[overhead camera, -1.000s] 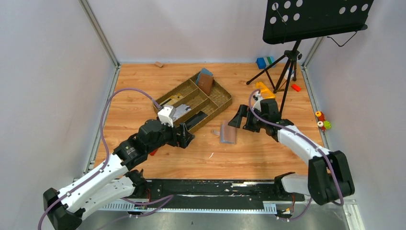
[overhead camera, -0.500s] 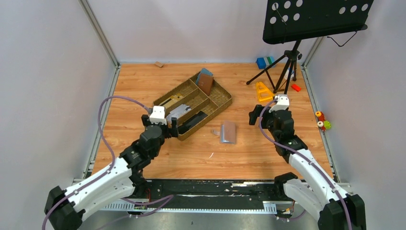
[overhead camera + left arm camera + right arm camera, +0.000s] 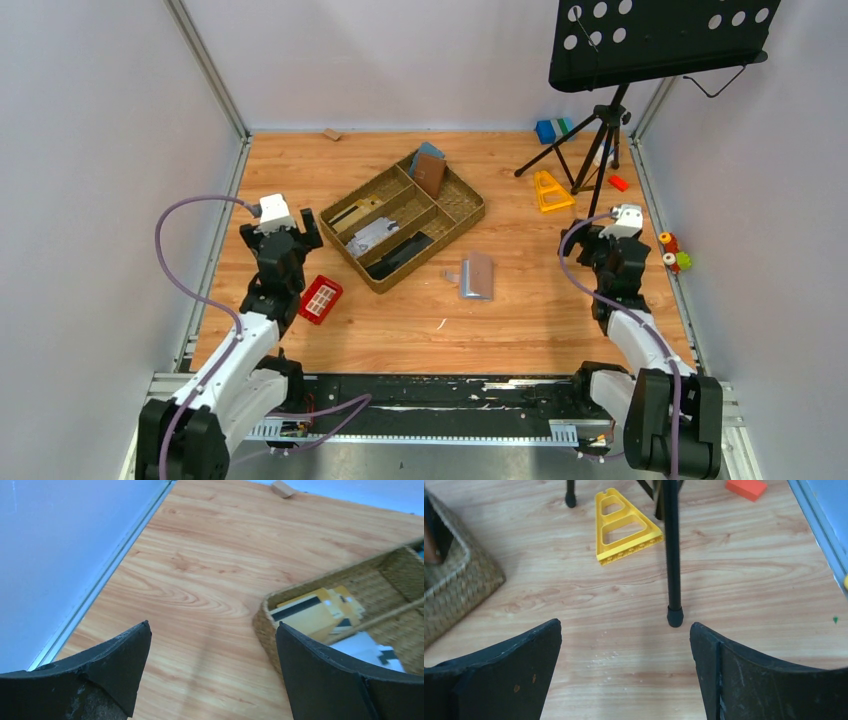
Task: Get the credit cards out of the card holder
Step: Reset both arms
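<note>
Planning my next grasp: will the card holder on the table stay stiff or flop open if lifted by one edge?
The card holder looks thin, brown and grey layers showing, so it will probably hinge open, not stay rigid. Lying flat on the table, its edge may be hard to pinch, and it should not roll.

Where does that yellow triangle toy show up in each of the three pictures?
Top external view: the yellow triangle lies on the table, right of centre.
Left wrist view: not in it.
Right wrist view: upper middle, just left of a black stand leg.
Shared landmark: the woven basket, central from above, at the right edge of the left wrist view, and at the left edge of the right wrist view.
</note>
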### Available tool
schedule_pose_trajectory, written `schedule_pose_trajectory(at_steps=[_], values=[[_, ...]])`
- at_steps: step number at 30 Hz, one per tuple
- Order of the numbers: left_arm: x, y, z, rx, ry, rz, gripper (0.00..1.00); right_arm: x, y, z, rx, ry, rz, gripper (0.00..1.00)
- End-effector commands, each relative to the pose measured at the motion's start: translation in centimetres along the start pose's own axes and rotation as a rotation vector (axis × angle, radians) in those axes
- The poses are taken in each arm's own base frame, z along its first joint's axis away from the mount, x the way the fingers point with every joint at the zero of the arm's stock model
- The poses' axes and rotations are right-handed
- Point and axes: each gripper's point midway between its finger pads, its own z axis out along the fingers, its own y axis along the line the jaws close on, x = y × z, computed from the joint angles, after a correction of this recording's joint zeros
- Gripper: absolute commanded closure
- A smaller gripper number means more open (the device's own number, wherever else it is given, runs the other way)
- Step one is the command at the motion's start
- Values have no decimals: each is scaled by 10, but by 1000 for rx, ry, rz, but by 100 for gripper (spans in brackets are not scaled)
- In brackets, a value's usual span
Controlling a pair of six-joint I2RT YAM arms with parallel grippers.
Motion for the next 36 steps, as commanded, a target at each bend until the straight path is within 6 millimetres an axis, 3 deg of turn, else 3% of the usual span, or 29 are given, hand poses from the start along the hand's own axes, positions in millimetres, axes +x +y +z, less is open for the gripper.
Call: schedule_pose_trajectory(at_steps=[1,7,10,12,16,19,23,26,28,32,33,36], values=[[7,-1,17,43,-50,36,1,-31,17,-10,-137,-273,-281,0],[34,5,29,36,-52,78,2,-37,0,-4,-33,-280,-215,0],[45,6,31,40,-51,113,4,-16,8,-4,-88,-233,-196,0],[47,4,32,55,-70,121,4,2,0,0,-60,-205,-183,0],[52,8,40,31,-82,145,7,11,-12,13,-5,-202,-153,0],[60,12,50,40,-52,117,9,23,1,26,-57,-155,-197,0],[69,-6,58,138,-29,156,11,25,10,34,-44,-146,-256,0],[81,-10,53,182,-22,176,10,27,10,35,-35,-127,-265,0],[72,-10,53,177,-88,159,10,27,11,35,-34,-128,-262,0],[75,-11,52,184,-74,163,11,28,11,36,-34,-122,-268,0],[76,-13,52,198,-63,171,2,27,11,35,-34,-124,-268,0],[75,-17,51,222,-66,179,0,27,11,36,-33,-124,-267,0]])
